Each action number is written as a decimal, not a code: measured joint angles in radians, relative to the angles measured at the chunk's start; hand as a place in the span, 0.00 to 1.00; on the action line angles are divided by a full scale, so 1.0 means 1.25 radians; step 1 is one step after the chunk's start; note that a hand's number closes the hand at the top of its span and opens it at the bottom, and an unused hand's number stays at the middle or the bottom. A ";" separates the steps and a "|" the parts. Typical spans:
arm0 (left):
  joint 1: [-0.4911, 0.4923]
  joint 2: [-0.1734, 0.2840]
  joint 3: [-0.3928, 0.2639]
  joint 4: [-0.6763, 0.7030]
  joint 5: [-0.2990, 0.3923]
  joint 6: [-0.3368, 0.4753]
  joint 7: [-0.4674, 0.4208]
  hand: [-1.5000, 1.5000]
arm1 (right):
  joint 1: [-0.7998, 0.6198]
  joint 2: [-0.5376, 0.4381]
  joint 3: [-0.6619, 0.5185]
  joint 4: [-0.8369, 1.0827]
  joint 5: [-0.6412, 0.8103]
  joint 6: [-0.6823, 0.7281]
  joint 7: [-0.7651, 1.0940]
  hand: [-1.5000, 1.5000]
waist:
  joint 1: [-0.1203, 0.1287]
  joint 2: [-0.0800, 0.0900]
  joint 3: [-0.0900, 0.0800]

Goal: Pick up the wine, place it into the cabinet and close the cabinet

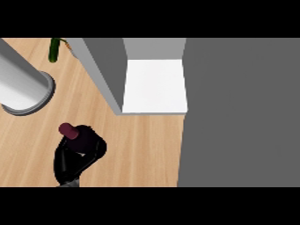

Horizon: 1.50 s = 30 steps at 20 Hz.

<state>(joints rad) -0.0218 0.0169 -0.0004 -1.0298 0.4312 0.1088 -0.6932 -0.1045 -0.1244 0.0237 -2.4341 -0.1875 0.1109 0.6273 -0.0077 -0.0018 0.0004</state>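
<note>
Head view; one black hand [79, 151] enters from the lower edge, left of centre; which arm it belongs to cannot be told w/ certainty, taken here as the left hand; no second hand in view. Fingers are curled round the wine bottle [67, 129]; only its dark red top shows above the fist, body hidden. Bottle is over the wooden counter [145, 149], well apart from the cabinet [153, 85], whose white interior is exposed beside a grey side wall [100, 70]; grey door panel [246, 110] fills the view's right.

Step in hand, as judged: carry to cabinet. Procedure: keep bottle upright; travel up and right toward the white shelf; clear the side wall edge before entering; set down well inside, so door can swing shut. Avoid the large white cylinder [16, 83] at left; green item [55, 49] at top is irrelevant.
</note>
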 measured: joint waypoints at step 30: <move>0.111 0.172 -0.075 -0.402 -0.060 -0.125 0.128 1.00 | 0.020 0.015 -0.015 0.004 -0.004 0.021 -0.012 0.00 | 0.007 -0.002 0.000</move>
<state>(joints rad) 0.1172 0.2322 -0.0943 -1.5327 0.3563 -0.0471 -0.5334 -0.0795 -0.1054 0.0053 -2.4294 -0.1929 0.1377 0.6128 0.0013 -0.0048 0.0009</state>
